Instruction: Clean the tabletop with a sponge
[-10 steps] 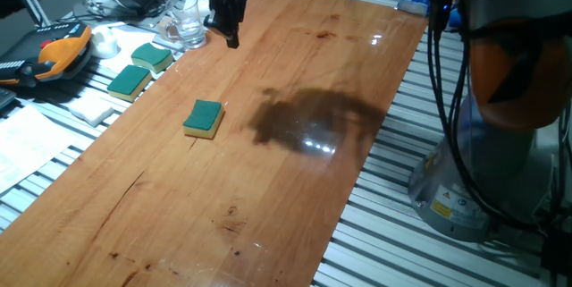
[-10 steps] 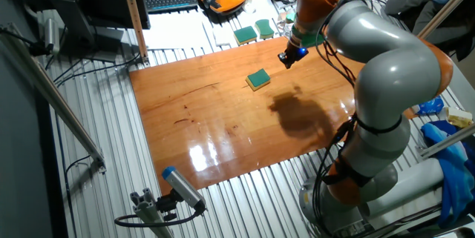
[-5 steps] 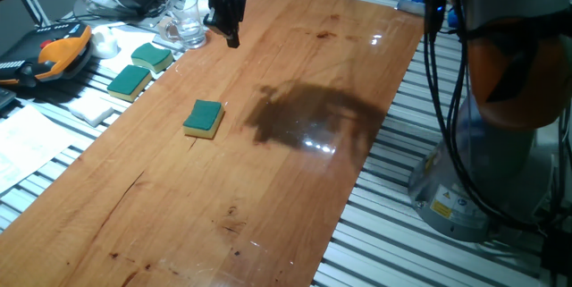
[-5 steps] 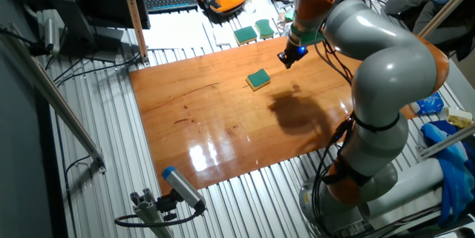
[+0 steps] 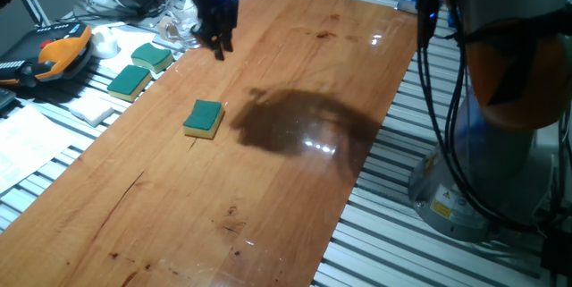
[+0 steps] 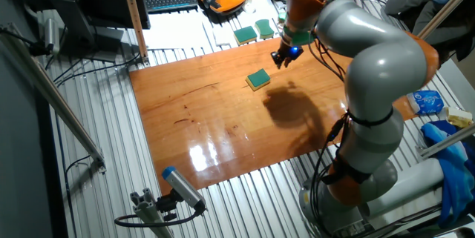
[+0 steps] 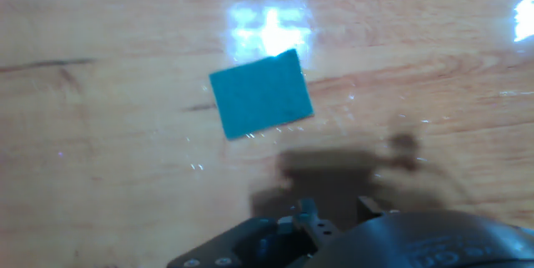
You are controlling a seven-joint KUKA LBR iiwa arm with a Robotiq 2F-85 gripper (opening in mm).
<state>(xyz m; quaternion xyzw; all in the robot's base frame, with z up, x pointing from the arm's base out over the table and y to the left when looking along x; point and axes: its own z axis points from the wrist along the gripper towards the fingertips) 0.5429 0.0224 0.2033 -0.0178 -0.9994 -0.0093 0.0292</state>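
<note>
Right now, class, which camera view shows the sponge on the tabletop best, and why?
One fixed view: the sponge shows green top and yellow side, lying free on the tabletop. The hand view shows only a blurred top. The other fixed view shows it small, near the gripper.

In one fixed view the tool (image 5: pixel 218 44) has slid toward the left of the frame and a little lower, closing some of the gap to the sponge (image 5: pixel 204 118), though it hangs above the desk (image 5: pixel 295 72) well apart from it. Its dark shadow on the wood has spread leftward with it. In the other fixed view the tool (image 6: pixel 280 61) has likewise shifted left, and the orange-and-grey arm (image 6: pixel 349 38) has swung left behind it.
</note>
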